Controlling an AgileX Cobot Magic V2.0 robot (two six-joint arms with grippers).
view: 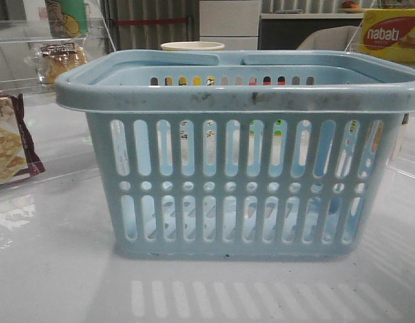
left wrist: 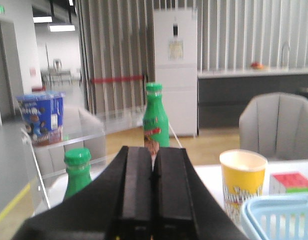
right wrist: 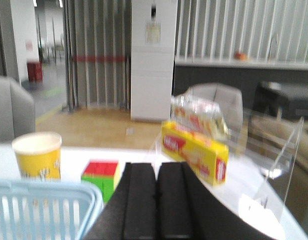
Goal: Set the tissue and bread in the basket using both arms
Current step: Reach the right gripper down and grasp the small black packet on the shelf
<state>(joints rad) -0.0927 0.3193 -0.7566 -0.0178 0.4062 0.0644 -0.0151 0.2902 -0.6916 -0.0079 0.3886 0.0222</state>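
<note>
While the light-blue basket [view: 241, 168] is planted square in the middle of the front view on the white table [view: 52, 269], nothing dark can be made out through its slots, so the tissue cannot be located. The bread packet [view: 57, 60] is seen far back on the left, behind a clear acrylic panel, with the maroon-edged cracker packet [view: 9, 138] lying nearer at the left edge. In the left wrist view the left gripper [left wrist: 154, 195] is held clenched, pads pressed together with nothing between, and two green bottles [left wrist: 156, 120] and a yellow paper cup [left wrist: 242, 182] are seen beyond. The right gripper [right wrist: 156, 200] is likewise closed and empty, a colour cube [right wrist: 100, 177] and a yellow wafer box [right wrist: 193, 155] lying ahead.
</note>
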